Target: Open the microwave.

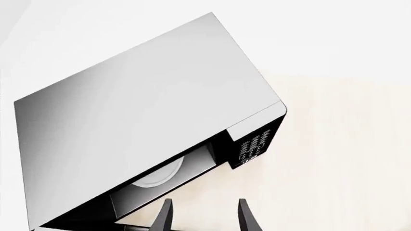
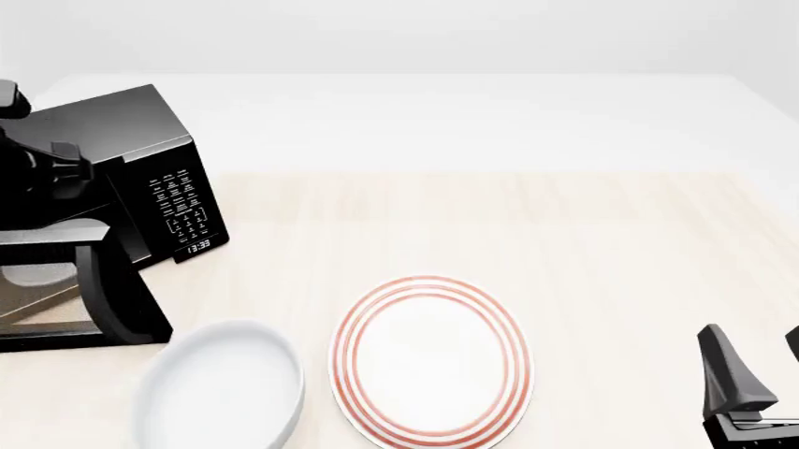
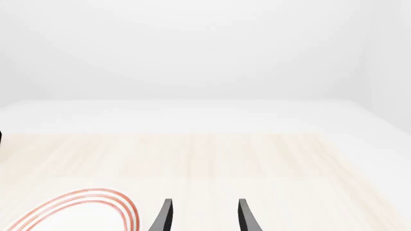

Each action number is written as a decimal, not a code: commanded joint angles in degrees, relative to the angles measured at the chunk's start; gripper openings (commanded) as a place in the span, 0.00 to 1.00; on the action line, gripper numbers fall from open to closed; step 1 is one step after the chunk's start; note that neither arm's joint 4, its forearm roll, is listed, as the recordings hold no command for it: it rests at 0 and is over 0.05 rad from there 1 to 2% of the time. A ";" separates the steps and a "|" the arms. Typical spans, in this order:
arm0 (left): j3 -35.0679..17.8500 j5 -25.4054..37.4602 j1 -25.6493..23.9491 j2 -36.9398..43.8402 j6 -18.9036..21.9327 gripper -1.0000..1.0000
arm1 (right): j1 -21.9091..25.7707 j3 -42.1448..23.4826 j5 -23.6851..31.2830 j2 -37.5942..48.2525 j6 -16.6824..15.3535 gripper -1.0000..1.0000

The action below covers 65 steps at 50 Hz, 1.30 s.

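The microwave (image 2: 119,178) sits at the counter's (image 2: 562,243) far left, its door (image 2: 88,285) only partly open. Your left gripper (image 1: 204,216) hangs above with fingers released, holding nothing. I'd call this unfinished; go down to the gap and push the door wider.

Front camera looks down over the table (image 2: 600,224); left wrist camera hangs close above the microwave (image 1: 147,115), also in front view; right wrist faces across bare tabletop.
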 commanded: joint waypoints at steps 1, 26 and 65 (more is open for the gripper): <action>0.17 -1.66 1.69 2.44 0.34 1.00 | 0.00 0.00 0.00 0.00 0.00 1.00; 3.09 -3.90 3.28 5.28 0.76 1.00 | 0.00 0.00 0.00 0.00 0.00 1.00; 7.11 -5.52 3.31 5.16 -0.45 1.00 | 0.03 -0.02 0.06 -0.05 0.00 1.00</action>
